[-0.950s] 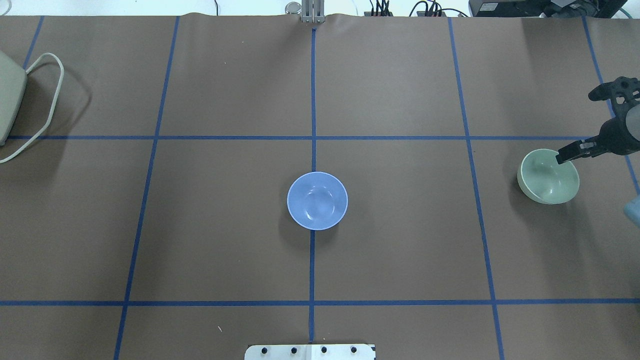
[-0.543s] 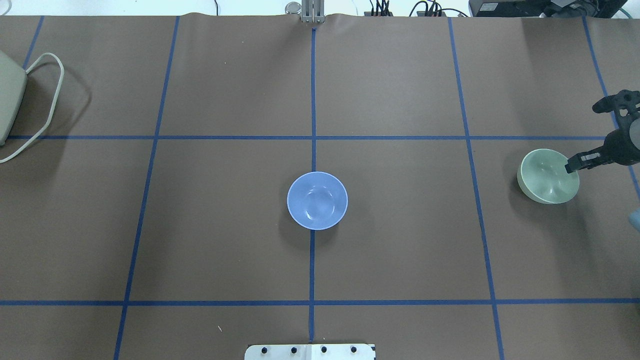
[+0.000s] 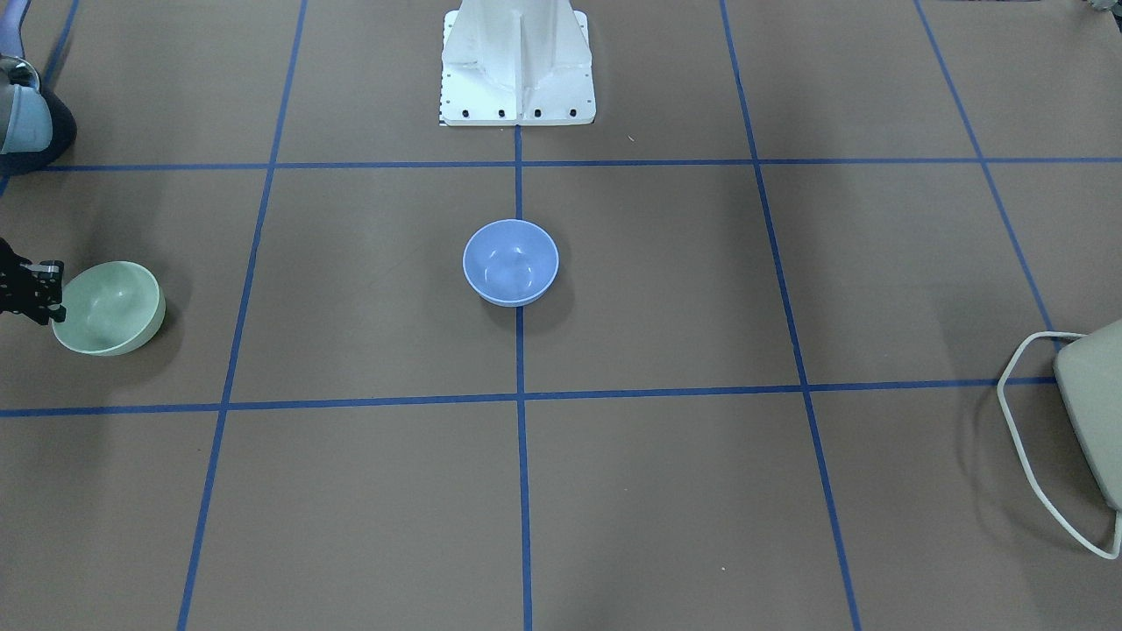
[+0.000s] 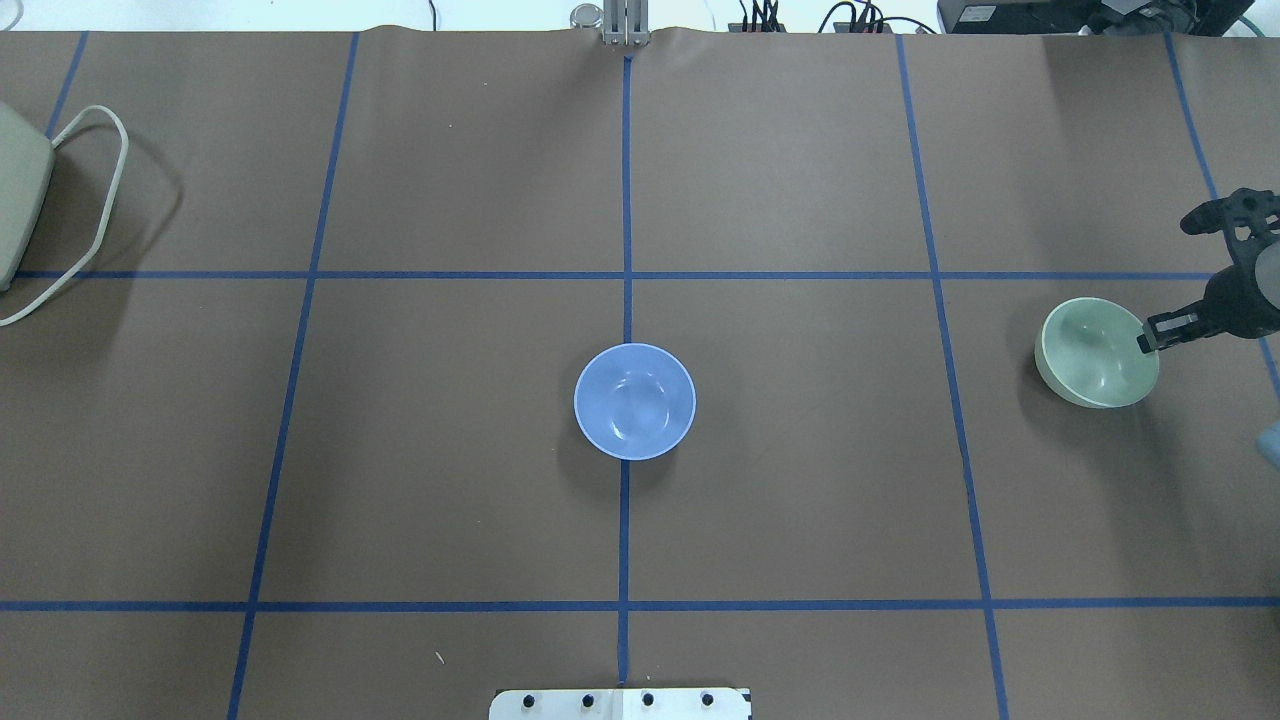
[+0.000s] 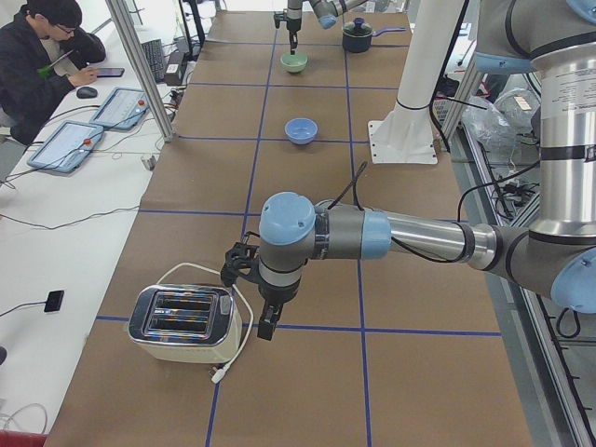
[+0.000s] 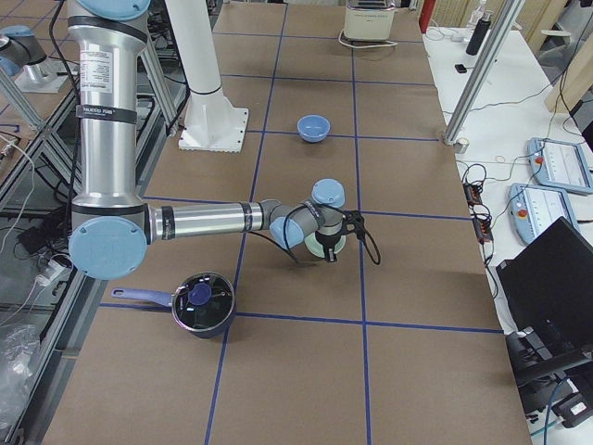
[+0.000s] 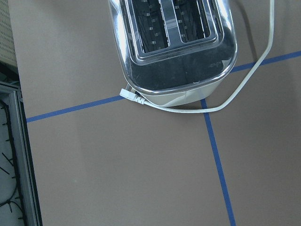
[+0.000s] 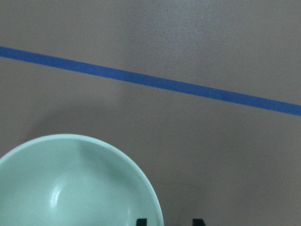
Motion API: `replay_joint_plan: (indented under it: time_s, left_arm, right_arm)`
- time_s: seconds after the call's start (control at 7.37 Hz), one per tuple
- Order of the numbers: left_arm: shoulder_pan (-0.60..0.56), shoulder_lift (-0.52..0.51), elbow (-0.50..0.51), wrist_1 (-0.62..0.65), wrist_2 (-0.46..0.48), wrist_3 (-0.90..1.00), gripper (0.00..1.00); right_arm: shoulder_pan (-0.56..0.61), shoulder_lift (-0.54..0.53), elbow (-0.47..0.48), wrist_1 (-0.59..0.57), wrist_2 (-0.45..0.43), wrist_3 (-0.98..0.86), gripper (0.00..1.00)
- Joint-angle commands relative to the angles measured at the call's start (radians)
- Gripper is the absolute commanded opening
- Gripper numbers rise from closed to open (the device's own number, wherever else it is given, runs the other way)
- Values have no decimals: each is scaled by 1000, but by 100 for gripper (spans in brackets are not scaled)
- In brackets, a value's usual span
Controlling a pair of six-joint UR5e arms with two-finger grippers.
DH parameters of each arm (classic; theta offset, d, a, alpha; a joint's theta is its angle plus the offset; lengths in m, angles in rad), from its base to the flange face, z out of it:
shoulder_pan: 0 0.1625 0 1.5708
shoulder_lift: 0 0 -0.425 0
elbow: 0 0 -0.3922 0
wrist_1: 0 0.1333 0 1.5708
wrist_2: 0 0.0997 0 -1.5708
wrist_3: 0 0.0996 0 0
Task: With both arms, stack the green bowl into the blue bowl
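Observation:
The green bowl [image 4: 1097,352] sits on the brown table at the far right; it also shows in the front view [image 3: 110,307] and the right wrist view [image 8: 70,188]. My right gripper [image 4: 1150,340] is closing at the bowl's right rim. In the right wrist view its two fingertips [image 8: 141,221] stand apart, one just inside the rim and one outside it. The blue bowl [image 4: 634,401] stands empty at the table's centre, far from both grippers. My left gripper [image 5: 265,332] hangs beside the toaster at the far left; it is open.
A chrome toaster [image 7: 174,47] with a white cord lies at the table's left end [image 4: 15,200]. A dark pot with a lid [image 6: 202,304] stands near the right end. The white pedestal [image 3: 517,61] is at the robot's side. Blue tape lines cross the table.
My right gripper has moved from over the green bowl's inside outward to its right rim. Both bowls have stayed in place.

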Motion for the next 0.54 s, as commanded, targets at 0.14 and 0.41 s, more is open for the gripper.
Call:
replay_joint_plan:
  time_s: [0.14, 0.41]
  left_arm:
    - [-2, 2, 0, 0, 0, 2, 98]
    - [-2, 2, 0, 0, 0, 0, 98]
  right_arm:
    - [-16, 0, 8, 1, 0, 6, 0]
    - [-7, -1, 57, -5, 38, 5, 0]
